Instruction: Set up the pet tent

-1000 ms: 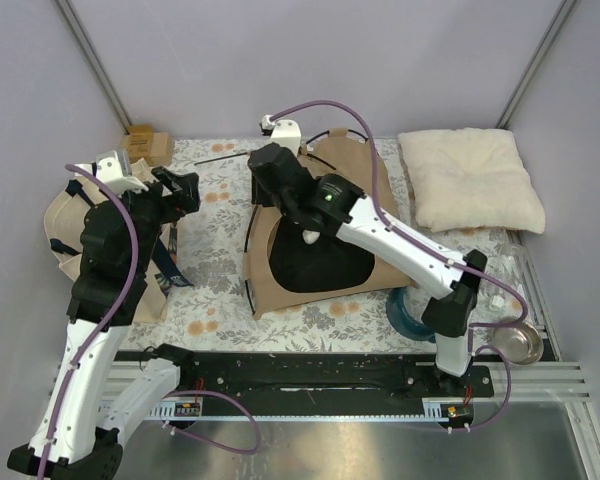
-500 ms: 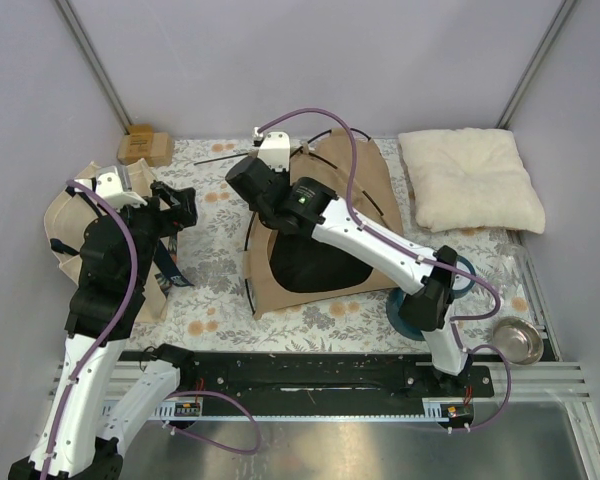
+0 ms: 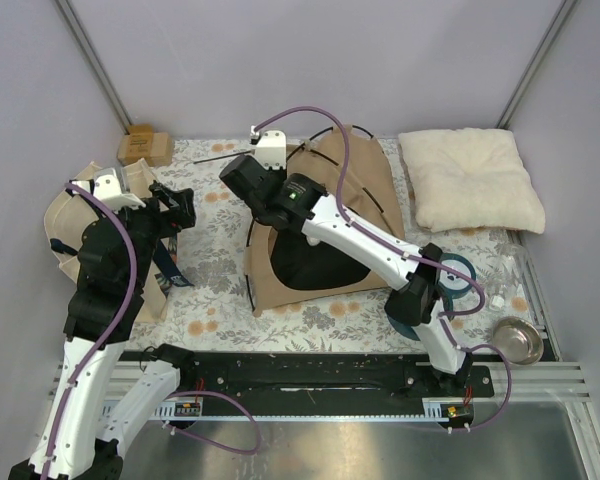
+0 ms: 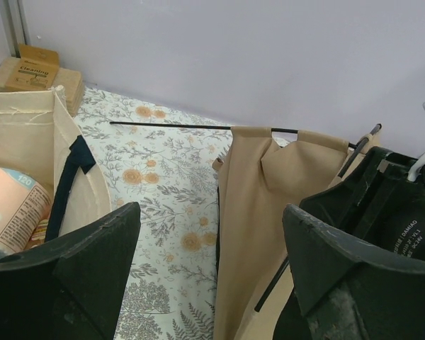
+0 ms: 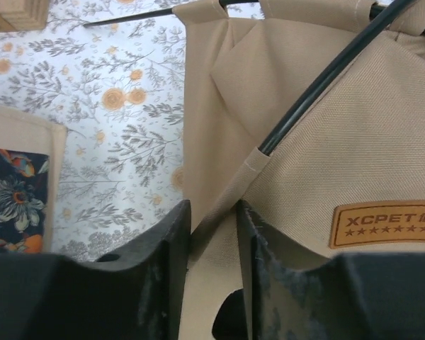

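The pet tent (image 3: 365, 190) is tan canvas with thin dark poles and stands half raised in the middle of the floral mat, its dark opening toward the arms. My right gripper (image 5: 214, 212) reaches over the tent's left back part. Its jaws are narrowly closed around the fabric pole sleeve (image 5: 230, 188), which crosses the gap and touches both fingers. A brown label patch (image 5: 386, 223) shows just right of them. My left gripper (image 4: 211, 211) hangs wide open beside the tote bag, a short way left of the tent (image 4: 251, 198), holding nothing.
A beige tote bag (image 3: 65, 225) with dark straps sits at the left under the left arm. A cream pillow (image 3: 468, 180) lies back right, a small cardboard box (image 3: 145, 147) back left. A teal bowl (image 3: 458, 275) and a metal bowl (image 3: 518, 342) sit front right. A pole end (image 4: 170, 126) sticks out left over the mat.
The right gripper has turned and come down a little, and the tent's back has risen higher. Its jaws look slightly tighter. The left arm has barely moved.
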Controlling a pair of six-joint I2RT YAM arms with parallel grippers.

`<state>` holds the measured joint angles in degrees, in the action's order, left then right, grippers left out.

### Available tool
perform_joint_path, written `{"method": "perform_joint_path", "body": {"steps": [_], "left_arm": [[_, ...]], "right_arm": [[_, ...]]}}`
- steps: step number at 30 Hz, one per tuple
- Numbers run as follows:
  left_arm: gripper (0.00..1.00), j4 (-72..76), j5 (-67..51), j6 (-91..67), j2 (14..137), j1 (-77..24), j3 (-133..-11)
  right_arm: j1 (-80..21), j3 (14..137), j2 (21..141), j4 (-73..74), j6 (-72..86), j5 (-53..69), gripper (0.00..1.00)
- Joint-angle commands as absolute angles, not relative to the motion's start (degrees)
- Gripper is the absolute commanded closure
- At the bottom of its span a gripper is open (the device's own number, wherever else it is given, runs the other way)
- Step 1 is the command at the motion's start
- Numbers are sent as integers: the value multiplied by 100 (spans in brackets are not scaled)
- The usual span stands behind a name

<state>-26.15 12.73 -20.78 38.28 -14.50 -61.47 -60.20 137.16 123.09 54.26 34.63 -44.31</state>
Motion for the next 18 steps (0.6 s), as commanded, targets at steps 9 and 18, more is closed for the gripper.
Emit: {"method": "perform_joint_path", "body": {"steps": [9, 18], "left_arm": [[16, -2522, 1468, -1890, 3744, -1415, -6266], [15, -2461, 906, -1679, 3762, -1415, -6513]], "right_arm": [[-6134, 13219, 11287, 5082, 2745, -5483, 100], [-6187, 11860, 10127, 2984, 284, -6292, 100]]}}
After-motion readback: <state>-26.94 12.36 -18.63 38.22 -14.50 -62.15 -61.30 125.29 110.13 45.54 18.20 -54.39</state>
